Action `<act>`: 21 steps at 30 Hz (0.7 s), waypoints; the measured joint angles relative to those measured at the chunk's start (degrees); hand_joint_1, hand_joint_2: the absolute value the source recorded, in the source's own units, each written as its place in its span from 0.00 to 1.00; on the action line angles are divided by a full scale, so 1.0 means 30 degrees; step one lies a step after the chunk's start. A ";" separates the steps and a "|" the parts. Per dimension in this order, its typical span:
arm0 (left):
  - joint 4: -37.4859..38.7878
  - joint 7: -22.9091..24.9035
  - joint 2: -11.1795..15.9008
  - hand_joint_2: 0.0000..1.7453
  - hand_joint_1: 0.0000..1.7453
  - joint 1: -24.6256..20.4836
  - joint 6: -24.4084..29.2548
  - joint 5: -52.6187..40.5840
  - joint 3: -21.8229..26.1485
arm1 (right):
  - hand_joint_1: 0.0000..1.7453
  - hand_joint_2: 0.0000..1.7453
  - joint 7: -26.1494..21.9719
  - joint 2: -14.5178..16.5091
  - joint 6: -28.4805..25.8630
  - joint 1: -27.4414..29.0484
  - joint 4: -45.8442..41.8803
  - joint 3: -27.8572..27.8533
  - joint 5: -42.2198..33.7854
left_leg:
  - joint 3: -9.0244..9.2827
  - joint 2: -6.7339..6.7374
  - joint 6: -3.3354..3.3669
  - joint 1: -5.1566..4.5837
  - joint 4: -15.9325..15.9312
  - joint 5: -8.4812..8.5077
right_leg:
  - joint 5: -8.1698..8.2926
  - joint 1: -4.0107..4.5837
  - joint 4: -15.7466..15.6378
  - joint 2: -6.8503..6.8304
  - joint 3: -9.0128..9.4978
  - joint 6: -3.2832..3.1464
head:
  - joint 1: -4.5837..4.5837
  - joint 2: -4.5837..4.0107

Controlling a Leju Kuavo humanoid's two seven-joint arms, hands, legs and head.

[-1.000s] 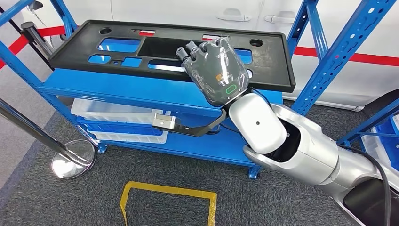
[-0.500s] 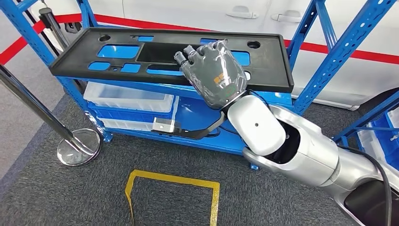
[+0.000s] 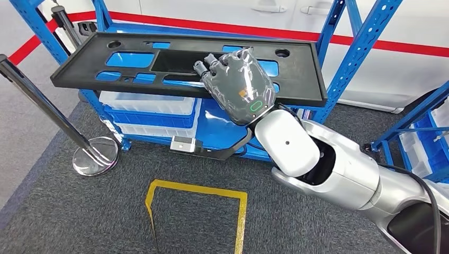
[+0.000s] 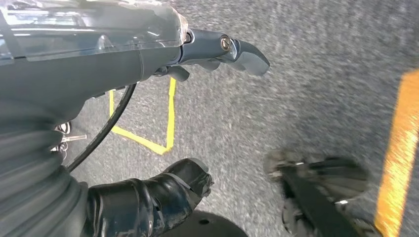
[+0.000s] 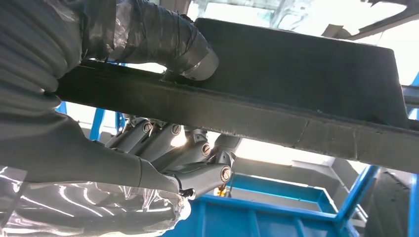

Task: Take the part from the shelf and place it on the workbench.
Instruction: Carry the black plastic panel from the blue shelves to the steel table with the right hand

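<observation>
The right hand (image 3: 241,84) grips the near long edge of the black part (image 3: 132,74), a long flat panel with several cut-outs through which blue shows. In the right wrist view the thumb (image 5: 163,42) presses one face of the part's (image 5: 296,74) edge while the fingers (image 5: 197,158) curl against the other face, so the panel is clamped between them. The part is held tilted in front of the blue shelf's (image 3: 365,47) upper tier, with white and blue bins (image 3: 151,108) on the tier below it. A chrome stanchion (image 3: 92,156) stands on the grey carpet just to the side of the shelf, and a yellow taped outline (image 3: 196,211) marks the floor in front. The left hand (image 4: 148,54) hangs over the carpet, its fingers (image 4: 237,47) loosely curled and holding nothing.
</observation>
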 joint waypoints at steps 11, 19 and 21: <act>0.0004 0.0406 -0.0004 1.00 0.00 -0.0114 0.0029 0.0178 -0.0007 | 1.00 1.00 -0.0167 0.0102 -0.0069 0.0142 0.0287 0.0117 -0.0287 | 0.3130 0.0007 0.0893 0.0171 -0.4837 0.1064 | -0.0188 -0.0259 0.1875 0.0131 -0.2083 0.1087 | 0.0082 0.0004; 0.0004 0.0499 -0.0037 1.00 0.00 -0.0087 0.0173 0.0209 -0.0007 | 1.00 1.00 -0.0308 0.0136 -0.0056 0.0177 0.0550 0.0220 -0.0462 | 0.1161 0.0023 0.1105 -0.0139 -0.4772 0.2640 | -0.1776 0.0046 0.4360 0.0265 -0.0397 0.0454 | 0.0200 0.0004; 0.0004 0.0461 -0.0095 1.00 0.00 -0.0098 0.0220 0.0239 -0.0007 | 1.00 1.00 -0.0308 0.0197 -0.0060 0.0159 0.0601 0.0228 -0.0462 | 0.0964 0.0018 0.0941 -0.0099 -0.4801 0.2954 | -0.1921 0.0285 0.1729 0.0330 0.1340 0.0023 | 0.0199 0.0004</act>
